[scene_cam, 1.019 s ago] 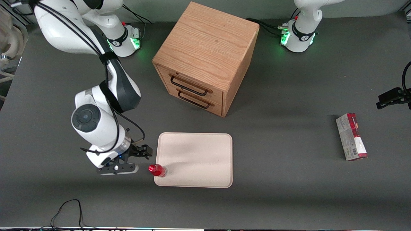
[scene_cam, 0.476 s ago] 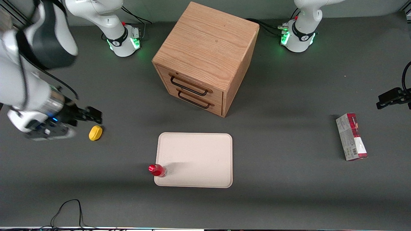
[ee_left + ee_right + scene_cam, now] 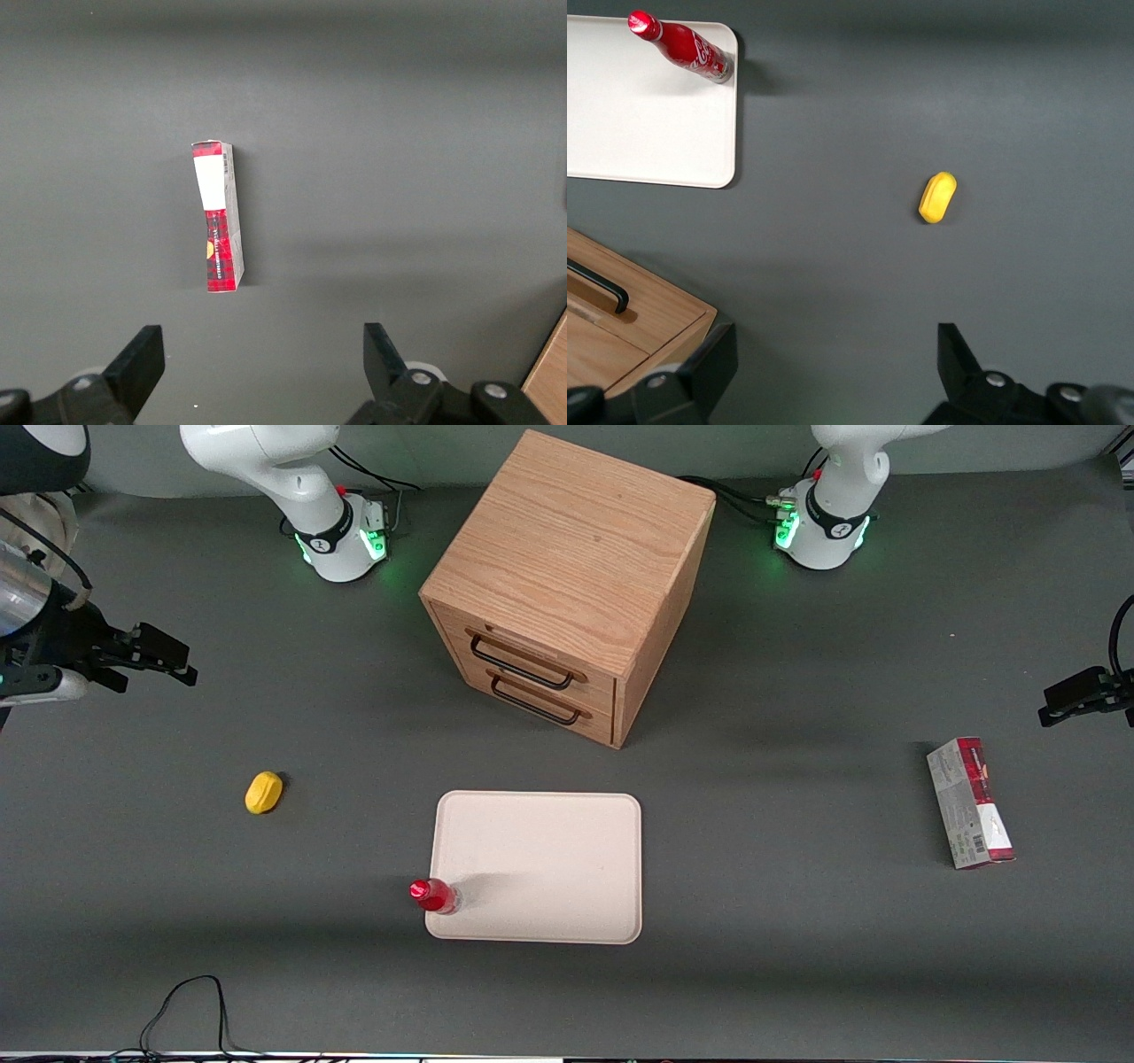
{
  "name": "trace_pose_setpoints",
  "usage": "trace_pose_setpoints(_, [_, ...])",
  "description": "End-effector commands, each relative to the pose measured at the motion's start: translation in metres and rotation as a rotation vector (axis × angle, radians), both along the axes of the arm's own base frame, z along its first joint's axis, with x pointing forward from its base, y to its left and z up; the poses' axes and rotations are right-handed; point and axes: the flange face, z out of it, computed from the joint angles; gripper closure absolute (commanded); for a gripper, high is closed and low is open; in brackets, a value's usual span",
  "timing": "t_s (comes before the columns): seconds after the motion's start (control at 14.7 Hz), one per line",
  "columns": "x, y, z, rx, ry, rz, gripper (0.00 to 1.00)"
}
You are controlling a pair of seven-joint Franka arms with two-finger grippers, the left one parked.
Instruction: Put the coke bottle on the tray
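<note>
The coke bottle, small and red with a red cap, stands upright on the cream-beige tray, on the tray's corner nearest the front camera at the working arm's end. It also shows in the right wrist view, on the tray. My right gripper is open and empty. It hangs high at the working arm's end of the table, well away from the bottle and farther from the front camera. In the right wrist view its fingers stand wide apart over bare table.
A wooden drawer cabinet stands farther from the camera than the tray. A yellow lemon-shaped lump lies between gripper and tray. A red-and-grey carton lies toward the parked arm's end. A black cable lies near the table's front edge.
My right gripper has left the bottle's side, risen and swung away toward the working arm's end of the table, uncovering the yellow lump. The bottle stays standing on the tray.
</note>
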Motion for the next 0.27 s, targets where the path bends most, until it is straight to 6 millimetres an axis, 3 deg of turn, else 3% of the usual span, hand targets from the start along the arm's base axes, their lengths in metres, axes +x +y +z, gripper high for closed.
trace_pose_setpoints(0.0, [-0.0026, 0.0054, -0.0049, -0.009, 0.005, 0.021, 0.0])
trace_pose_setpoints(0.2, [-0.0019, 0.0046, -0.0043, -0.009, -0.001, 0.015, 0.0])
